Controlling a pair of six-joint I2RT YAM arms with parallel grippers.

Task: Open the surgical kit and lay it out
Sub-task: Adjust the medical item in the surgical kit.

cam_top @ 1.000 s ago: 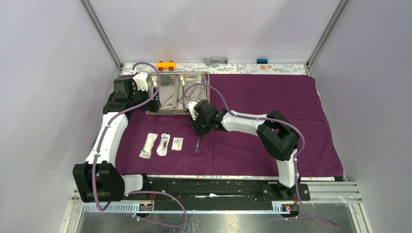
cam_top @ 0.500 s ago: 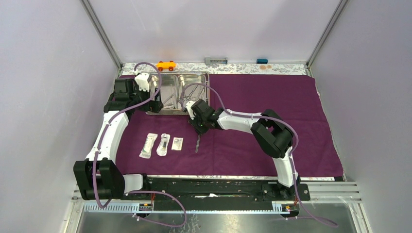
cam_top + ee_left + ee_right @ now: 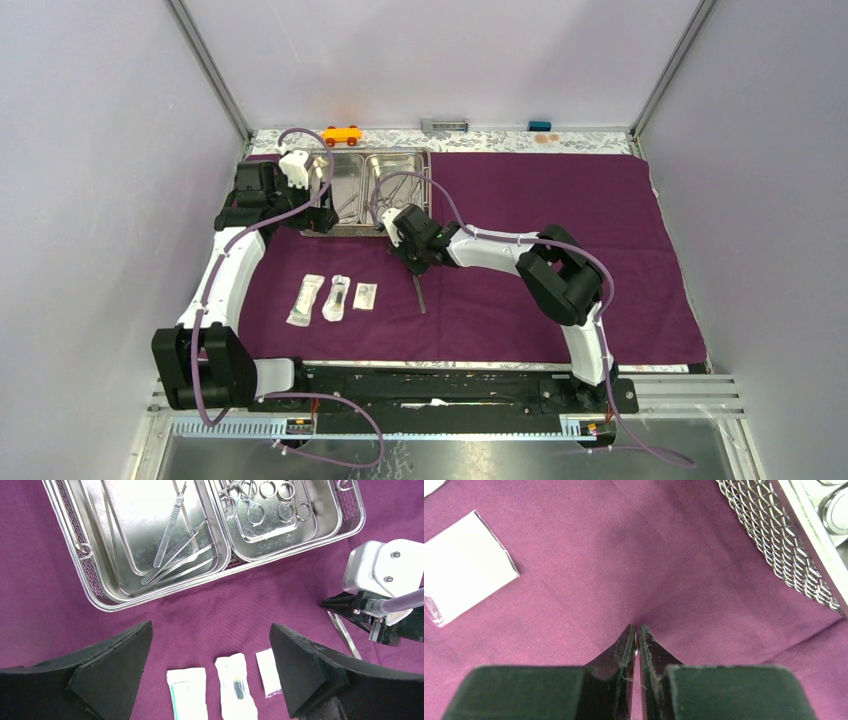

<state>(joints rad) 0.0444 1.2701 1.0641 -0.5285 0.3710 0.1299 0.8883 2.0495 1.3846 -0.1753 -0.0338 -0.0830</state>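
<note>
Just in front of the steel tray (image 3: 390, 165), on the purple cloth (image 3: 560, 200), your right gripper (image 3: 637, 630) pinching nearly closed on the end of the thin tweezers (image 3: 418, 293), your left gripper (image 3: 211, 627) spread wide over the tray's near edge, three packets (image 3: 334, 298) beside the tweezers.

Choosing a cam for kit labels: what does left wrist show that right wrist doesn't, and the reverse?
Left wrist only: most of the inside of the tray, with tweezers in one compartment and ring-handled forceps in the other; two larger packets; a thin steel tool on the purple cloth, running out from under the right end effector. Right wrist only: that end effector's fingers nearly together, close up. Both: purple cloth, tray's mesh edge, smallest packet.
</note>
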